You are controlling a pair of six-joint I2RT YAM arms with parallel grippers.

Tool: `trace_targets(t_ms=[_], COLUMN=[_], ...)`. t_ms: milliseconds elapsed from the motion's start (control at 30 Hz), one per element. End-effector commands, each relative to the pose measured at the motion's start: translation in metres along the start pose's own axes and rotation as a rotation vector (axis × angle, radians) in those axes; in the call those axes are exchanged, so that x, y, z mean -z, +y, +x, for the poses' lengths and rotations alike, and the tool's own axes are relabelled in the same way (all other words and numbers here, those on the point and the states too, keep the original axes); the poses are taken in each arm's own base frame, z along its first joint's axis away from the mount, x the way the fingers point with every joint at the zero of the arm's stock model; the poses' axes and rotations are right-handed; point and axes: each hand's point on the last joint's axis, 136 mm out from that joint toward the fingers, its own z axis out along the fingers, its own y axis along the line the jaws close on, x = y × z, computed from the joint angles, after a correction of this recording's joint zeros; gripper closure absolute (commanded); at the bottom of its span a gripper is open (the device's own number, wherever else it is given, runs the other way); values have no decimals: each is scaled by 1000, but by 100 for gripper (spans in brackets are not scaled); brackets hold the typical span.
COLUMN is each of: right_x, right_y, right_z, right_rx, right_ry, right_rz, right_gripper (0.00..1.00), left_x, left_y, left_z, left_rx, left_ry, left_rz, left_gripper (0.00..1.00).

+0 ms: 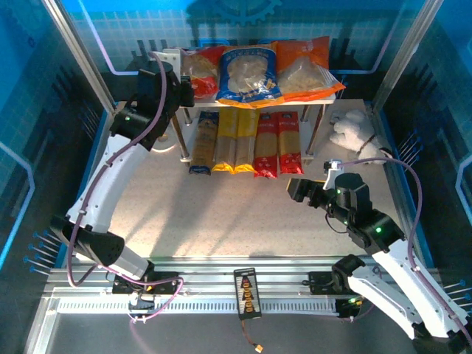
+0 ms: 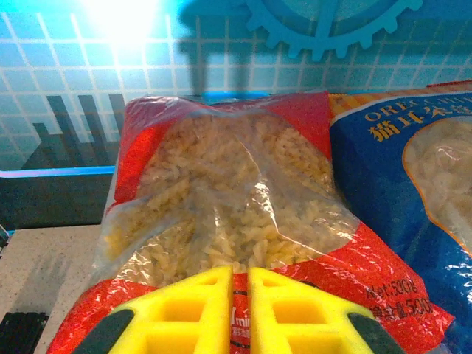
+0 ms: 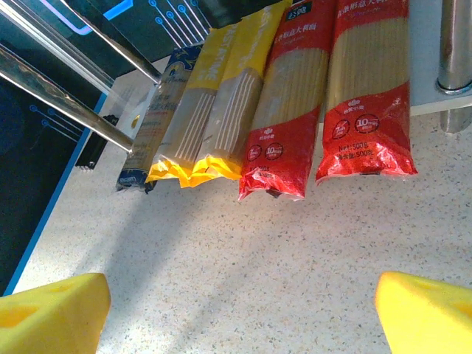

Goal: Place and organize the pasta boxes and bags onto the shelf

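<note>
The shelf (image 1: 171,56) stands at the back of the table. Its top board carries the three bags: red (image 1: 200,70), blue (image 1: 249,74) and orange (image 1: 306,66). On the lower board lie the pasta boxes side by side: dark blue (image 3: 151,125), two yellow (image 3: 214,110), two red (image 3: 324,96), their near ends sticking out over the table. My left gripper (image 2: 240,271) is at the red bag's (image 2: 221,192) near edge, its yellow fingers (image 2: 192,310) almost together with red film between them. My right gripper (image 3: 240,310) hovers open over bare table in front of the boxes.
A white plush toy (image 1: 354,129) lies right of the shelf. A shelf post (image 3: 455,59) stands just right of the red boxes. A black remote-like unit (image 1: 247,291) sits on the front rail. Frame posts and blue walls close in the sides.
</note>
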Motion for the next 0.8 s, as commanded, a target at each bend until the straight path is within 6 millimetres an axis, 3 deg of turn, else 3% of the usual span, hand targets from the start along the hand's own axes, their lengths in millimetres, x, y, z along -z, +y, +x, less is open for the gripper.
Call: trace_targets(t_ms=[0, 233, 567, 767], right_x=[6, 7, 11, 13], right_y=[-1, 0, 0, 0], right_z=[-5, -5, -5, -5], right_rx=[-21, -32, -41, -42], right_ry=[-21, -19, -24, -25], right_rz=[1, -5, -6, -4], right_gripper=[6, 7, 7, 7], left_x=[-13, -20, -18, -1], left_y=[-3, -6, -15, -11], left_z=[28, 54, 74, 56], left_rx=[-36, -60, -75, -49], left_ry=[80, 156, 236, 162], left_rz=[18, 35, 98, 99], left_gripper=[86, 86, 86, 67])
